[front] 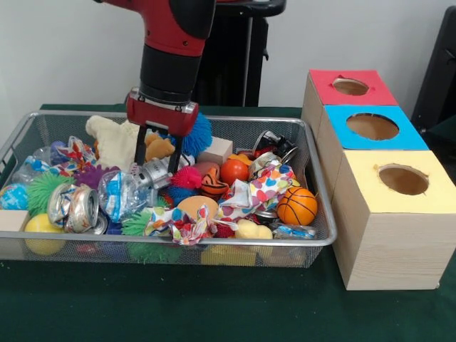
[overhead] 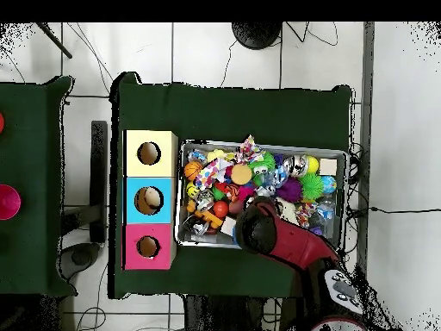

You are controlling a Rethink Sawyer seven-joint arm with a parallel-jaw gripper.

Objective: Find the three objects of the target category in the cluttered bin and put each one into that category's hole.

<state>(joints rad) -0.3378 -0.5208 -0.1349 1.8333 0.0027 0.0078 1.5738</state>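
- Red and black gripper [front: 157, 149] hangs on the upright red and black arm [front: 173, 50] over the middle of the wide silver wire-mesh bin [front: 324, 239]; its 2 black fingers [front: 140, 144] are spread apart, tips among the clutter beside a crushed metal can [front: 152, 173].
- 1 crinkled see-through plastic bottle with a blue-white label [front: 120, 194] lies left of centre, just below the gripper in the front view.
- Overhead, the arm hides the gripper; other bottles are hard to make out.
- 3 wooden boxes topped red [front: 349, 87], blue [front: 372, 127] and yellow [front: 400, 179] stand beside the bin.
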